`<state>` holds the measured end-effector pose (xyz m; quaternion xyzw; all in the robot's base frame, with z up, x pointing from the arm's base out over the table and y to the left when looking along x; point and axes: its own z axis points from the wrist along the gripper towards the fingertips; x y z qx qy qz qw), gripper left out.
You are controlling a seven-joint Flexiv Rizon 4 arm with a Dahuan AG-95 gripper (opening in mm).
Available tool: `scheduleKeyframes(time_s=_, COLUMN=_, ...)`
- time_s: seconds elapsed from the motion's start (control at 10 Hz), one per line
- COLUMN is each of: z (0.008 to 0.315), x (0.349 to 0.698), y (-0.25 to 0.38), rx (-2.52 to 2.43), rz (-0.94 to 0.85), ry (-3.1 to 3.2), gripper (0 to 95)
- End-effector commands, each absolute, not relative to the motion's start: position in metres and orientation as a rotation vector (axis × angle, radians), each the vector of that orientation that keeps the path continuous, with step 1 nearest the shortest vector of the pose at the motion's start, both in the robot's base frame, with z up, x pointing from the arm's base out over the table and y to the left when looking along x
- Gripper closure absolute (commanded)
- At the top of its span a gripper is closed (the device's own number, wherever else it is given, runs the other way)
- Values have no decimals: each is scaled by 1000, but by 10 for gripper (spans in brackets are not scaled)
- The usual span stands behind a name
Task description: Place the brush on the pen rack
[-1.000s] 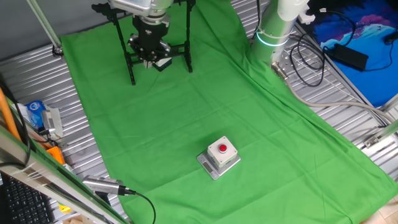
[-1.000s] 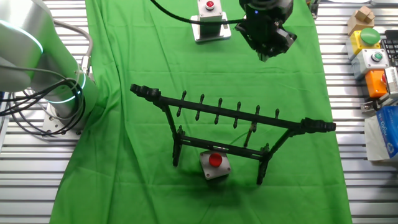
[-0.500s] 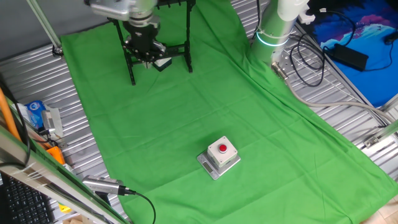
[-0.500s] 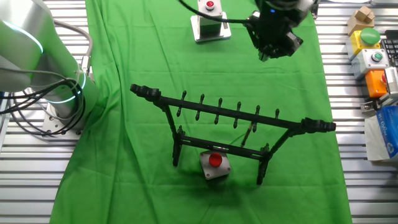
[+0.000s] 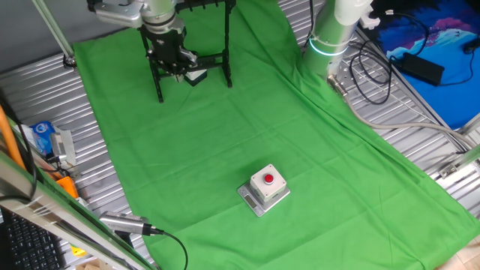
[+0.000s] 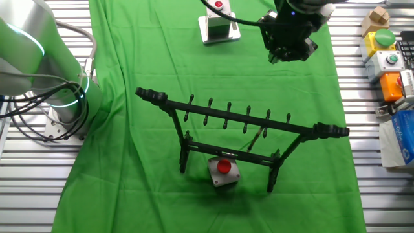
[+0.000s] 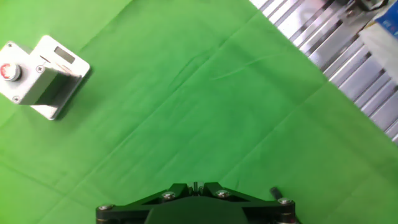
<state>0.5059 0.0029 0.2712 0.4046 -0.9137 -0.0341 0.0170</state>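
The pen rack is a black thin-rod frame standing on the green cloth; it also shows at the back in one fixed view. The brush, a very thin reddish-brown shaft, hangs from a peg on the right part of the top bar and slants down toward the lower crossbar. My gripper is away from the rack, over the cloth beyond it, with nothing in it. In one fixed view the gripper stands in front of the rack. In the hand view the fingertips meet, with bare cloth below.
A grey box with a red button sits under the rack. Another such box is on the cloth, also in the hand view. The robot base stands left of the cloth. Button boxes line the metal table edge.
My gripper has turned a little in place. The brush stays hanging on the rack.
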Motion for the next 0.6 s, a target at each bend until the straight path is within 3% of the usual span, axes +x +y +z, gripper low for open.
scheduleKeyframes(time_s=0.1, z=271, x=505, y=3, rx=1238, rz=-174, ry=-2793, gripper=950)
scheduleKeyframes(time_s=0.3, z=265, x=513, y=1, rx=1216, rz=-243, ry=-2784, gripper=950)
scheduleKeyframes(time_s=0.6, z=244, x=554, y=-31, rx=1254, rz=-257, ry=-2797, gripper=950)
